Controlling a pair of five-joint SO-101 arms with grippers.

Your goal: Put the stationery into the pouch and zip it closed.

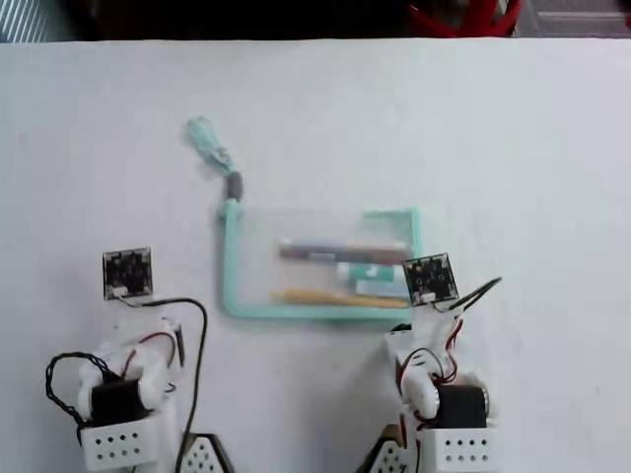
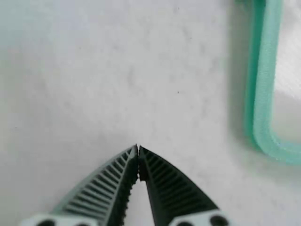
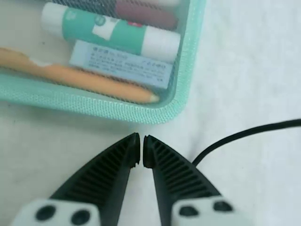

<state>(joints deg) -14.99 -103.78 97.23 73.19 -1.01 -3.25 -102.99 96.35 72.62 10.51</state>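
A clear pouch with a teal border (image 1: 229, 266) lies flat mid-table. Inside it are a dark red pen (image 1: 340, 251), a teal-and-white glue stick (image 3: 108, 30), a pale blue eraser (image 3: 122, 63) and a yellow pencil (image 3: 80, 80). Its grey puller with a teal tag (image 1: 209, 143) trails off the far left corner. My left gripper (image 2: 138, 151) is shut and empty over bare table beside the pouch's left edge (image 2: 263, 94). My right gripper (image 3: 140, 143) is shut and empty, just off the pouch's near right corner (image 3: 181, 101).
A black cable (image 3: 244, 136) runs across the table beside my right gripper. Both arm bases stand at the near edge, left (image 1: 118, 404) and right (image 1: 444, 414). White tabletop (image 1: 513, 148) stretches around the pouch.
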